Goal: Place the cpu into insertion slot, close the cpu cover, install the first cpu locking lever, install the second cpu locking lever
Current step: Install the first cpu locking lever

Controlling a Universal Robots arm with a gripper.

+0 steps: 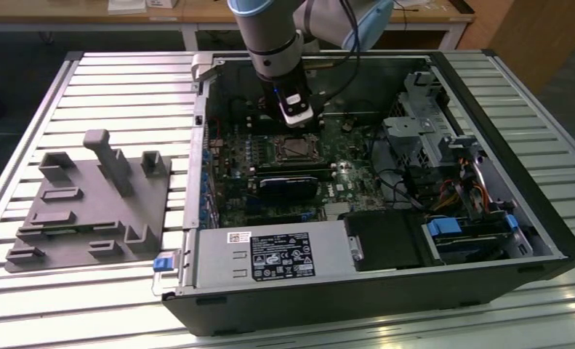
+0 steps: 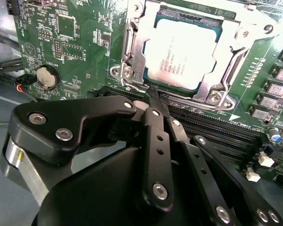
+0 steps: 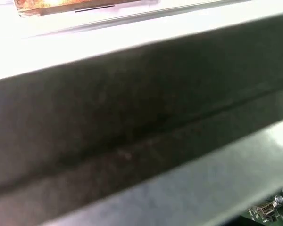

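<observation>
The cpu (image 2: pixel 181 52), a silvery square chip, lies flat in the insertion slot (image 2: pixel 193 12) on the green board. The cpu cover (image 2: pixel 137 56), a thin metal frame, is down around the chip. A wire locking lever (image 2: pixel 240 49) runs along one side of the cover, and another lever's hooked end (image 2: pixel 119 71) sits at the corner nearest my fingers. My gripper (image 2: pixel 153 92) is shut with nothing between its black fingers (image 2: pixel 156 141), its tip at the socket's edge by that corner. In the exterior view the gripper (image 1: pixel 299 120) hangs just behind the socket (image 1: pixel 293 149), inside the open computer case.
A black card (image 1: pixel 287 185) lies in front of the socket, and memory slots (image 2: pixel 217 136) run under my fingers. The power supply (image 1: pixel 267 254) and drive bay (image 1: pixel 467 236) fill the case front. A grey fixture plate (image 1: pixel 89 207) stands at the exterior view's left. The first wrist view faces a dark case wall (image 3: pixel 132 117).
</observation>
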